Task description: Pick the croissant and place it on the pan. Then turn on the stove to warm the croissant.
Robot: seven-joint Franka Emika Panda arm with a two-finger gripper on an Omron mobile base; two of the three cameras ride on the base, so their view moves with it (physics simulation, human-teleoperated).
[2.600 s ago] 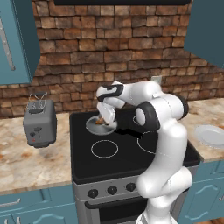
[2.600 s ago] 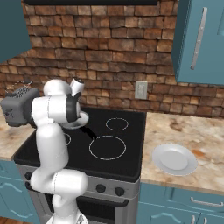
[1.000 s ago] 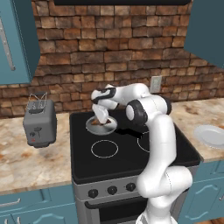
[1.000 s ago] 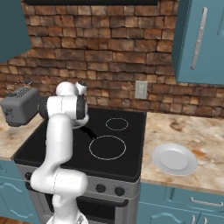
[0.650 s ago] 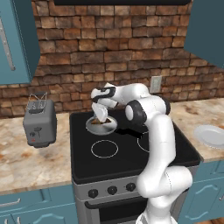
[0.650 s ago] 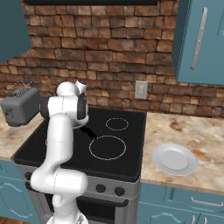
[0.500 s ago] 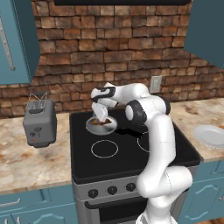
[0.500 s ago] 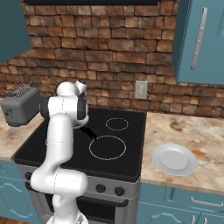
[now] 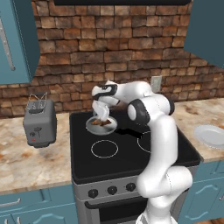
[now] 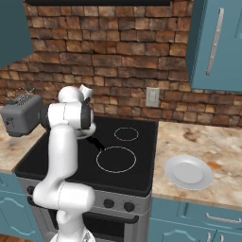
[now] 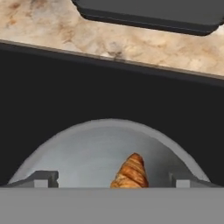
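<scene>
The golden-brown croissant lies inside the silver-grey pan, which sits on the back left burner of the black stove. My gripper hangs just above the pan, pointing down, open. Its fingertips stand wide apart on either side of the croissant and do not touch it. From the right base view my arm hides most of the pan; its black handle sticks out. The knobs line the steel front.
A grey toaster stands on the counter left of the stove. A round white plate lies on the counter to the right. A brick wall and blue cabinets rise behind.
Since 2.6 s ago the hand has moved slightly left, close over the pan. Over the last second it has barely moved, and the croissant rests in the pan.
</scene>
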